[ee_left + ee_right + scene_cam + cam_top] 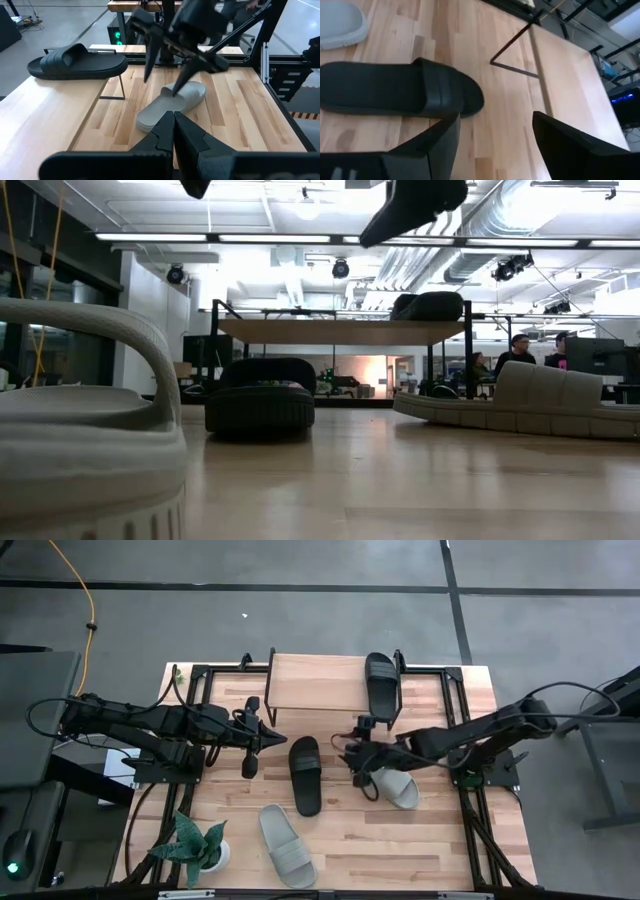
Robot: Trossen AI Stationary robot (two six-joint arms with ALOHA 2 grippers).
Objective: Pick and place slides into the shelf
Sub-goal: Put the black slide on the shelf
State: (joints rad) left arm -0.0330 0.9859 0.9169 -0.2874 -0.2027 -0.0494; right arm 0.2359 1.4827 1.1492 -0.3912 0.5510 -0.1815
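Four moulded rubbery slides: one black (381, 682) on the plank shelf (320, 683), one black (306, 774) and two grey (287, 845) (396, 787) on the table. Left gripper (272, 734) fingers together; right gripper (352, 753) fingers apart.

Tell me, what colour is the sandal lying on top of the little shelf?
Black; the sandal on the shelf shows best from above.

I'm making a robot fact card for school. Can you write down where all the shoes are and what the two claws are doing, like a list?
Shoe on shelf: one black slide lies on the shelf
Black shoe on table: second black slide, in the table's middle
Grey shoes: one grey slide near the plant, other grey slide under the right arm
Left gripper: shut, empty, beside the shelf
Right gripper: open, empty, above the table by the middle black slide
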